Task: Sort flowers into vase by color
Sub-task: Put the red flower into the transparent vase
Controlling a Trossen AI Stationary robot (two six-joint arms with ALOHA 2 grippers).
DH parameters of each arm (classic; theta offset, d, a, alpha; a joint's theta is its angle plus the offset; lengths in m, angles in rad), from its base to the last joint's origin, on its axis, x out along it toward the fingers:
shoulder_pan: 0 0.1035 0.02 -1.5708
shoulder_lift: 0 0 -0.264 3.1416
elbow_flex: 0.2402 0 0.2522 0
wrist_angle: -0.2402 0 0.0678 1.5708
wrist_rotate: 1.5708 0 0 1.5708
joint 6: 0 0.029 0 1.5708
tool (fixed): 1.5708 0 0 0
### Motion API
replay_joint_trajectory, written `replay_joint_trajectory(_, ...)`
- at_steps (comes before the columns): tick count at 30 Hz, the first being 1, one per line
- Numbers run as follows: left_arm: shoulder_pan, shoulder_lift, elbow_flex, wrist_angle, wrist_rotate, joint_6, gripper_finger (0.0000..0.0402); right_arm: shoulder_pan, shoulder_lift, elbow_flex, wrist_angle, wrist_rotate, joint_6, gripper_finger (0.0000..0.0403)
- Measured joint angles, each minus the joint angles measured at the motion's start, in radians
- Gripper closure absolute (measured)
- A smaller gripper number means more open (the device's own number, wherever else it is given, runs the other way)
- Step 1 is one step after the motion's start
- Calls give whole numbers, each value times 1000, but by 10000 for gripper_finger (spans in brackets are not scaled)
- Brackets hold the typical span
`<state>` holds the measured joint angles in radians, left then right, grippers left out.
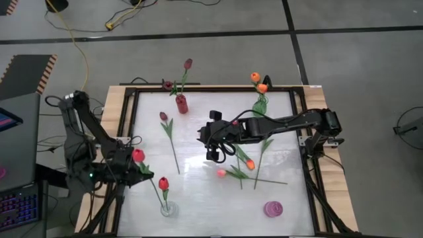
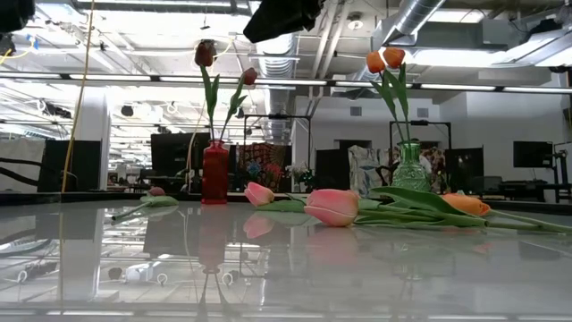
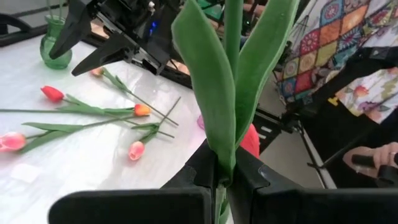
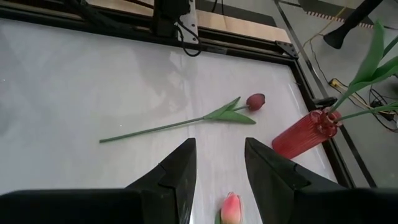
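Twelve tulips (image 1: 163, 116), three each of maroon, orange, red and pink, and four vases (image 1: 181, 104)

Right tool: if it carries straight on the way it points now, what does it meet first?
Probably the dark maroon tulip lying on the table, its stem crossing just ahead of the open right tool. The pink tulip sits under the fingers. Depth is uncertain.

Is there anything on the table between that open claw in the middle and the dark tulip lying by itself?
Nothing: in the right wrist view, bare white table lies between the right gripper and the maroon tulip. The high view shows the same.
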<state>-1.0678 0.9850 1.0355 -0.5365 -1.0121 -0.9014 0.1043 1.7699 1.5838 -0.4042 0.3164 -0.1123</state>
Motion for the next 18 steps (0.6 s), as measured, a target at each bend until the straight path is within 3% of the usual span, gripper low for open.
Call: replay_joint_trajectory(18, -22, 50, 0, 31, -59, 30, 397, 0, 0, 0, -3, -4, 0, 241)
